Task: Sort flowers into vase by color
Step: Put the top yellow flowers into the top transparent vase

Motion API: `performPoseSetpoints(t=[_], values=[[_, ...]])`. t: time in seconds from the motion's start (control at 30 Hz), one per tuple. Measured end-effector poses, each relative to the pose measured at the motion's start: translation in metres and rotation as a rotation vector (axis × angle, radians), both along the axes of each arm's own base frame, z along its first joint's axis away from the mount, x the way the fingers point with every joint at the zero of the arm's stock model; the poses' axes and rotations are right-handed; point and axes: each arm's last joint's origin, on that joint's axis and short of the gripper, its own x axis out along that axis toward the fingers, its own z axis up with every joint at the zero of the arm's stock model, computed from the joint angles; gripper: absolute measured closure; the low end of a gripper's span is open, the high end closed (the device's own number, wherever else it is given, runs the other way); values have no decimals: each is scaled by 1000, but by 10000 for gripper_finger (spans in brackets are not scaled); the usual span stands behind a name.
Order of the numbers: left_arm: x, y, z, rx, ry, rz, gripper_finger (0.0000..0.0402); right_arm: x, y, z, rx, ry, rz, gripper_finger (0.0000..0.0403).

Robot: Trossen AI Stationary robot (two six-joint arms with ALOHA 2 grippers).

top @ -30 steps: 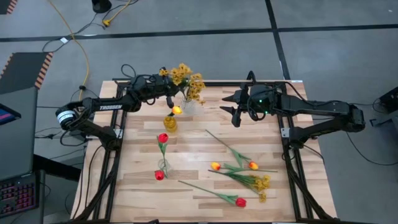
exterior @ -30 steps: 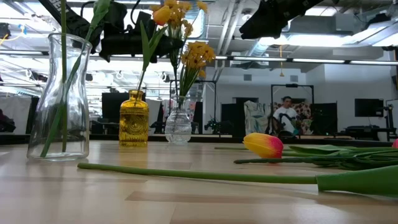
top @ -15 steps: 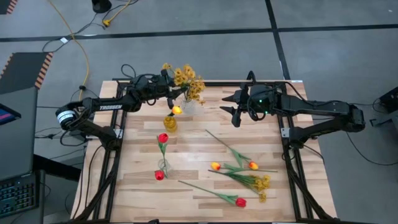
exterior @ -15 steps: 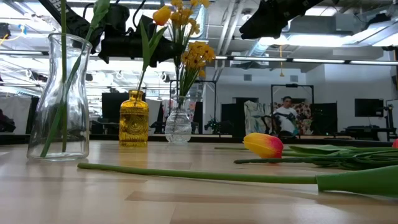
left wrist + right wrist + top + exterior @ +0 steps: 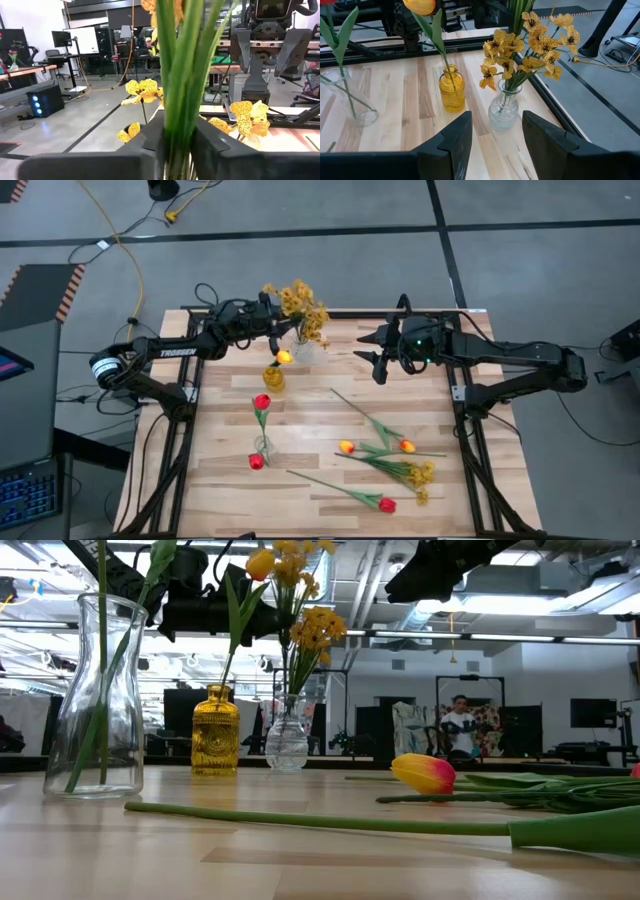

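Above the small clear vase (image 5: 305,351) at the table's far edge, the left gripper (image 5: 280,332) reaches in level, clenched on the mustard-yellow spray's (image 5: 303,306) green stems (blossoms beyond its fingers). The right gripper (image 5: 378,358) waits nearby, jaws apart.

Vases down the left side, loose stems toward the near right.

My left gripper (image 5: 272,332) hangs at eleven o'clock over the round vase (image 5: 305,351), closed on a spray (image 5: 300,302) standing in it. The ribbed vase (image 5: 273,377) sits just nearer; the tall vase (image 5: 262,448) stands at seven. Loose flowers (image 5: 385,452) lie at five. My right gripper (image 5: 378,358) waits at one.
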Motion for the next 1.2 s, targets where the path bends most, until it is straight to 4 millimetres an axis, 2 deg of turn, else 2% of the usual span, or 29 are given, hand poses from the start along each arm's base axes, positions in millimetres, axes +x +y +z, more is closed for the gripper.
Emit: performPoseSetpoints(t=[0.13,0.2,0.9,1.2], values=[[0,0,-1,-4,5,0,387,0,0,0,0,0,0,204],[0,0,-1,-11,15,0,394,0,0,0,0,0,0,204],[-1,1,-22,-110,201,30,373,0,0,0,0,0,0,204],[-1,1,-26,-87,248,59,371,0,0,0,0,0,0,204]])
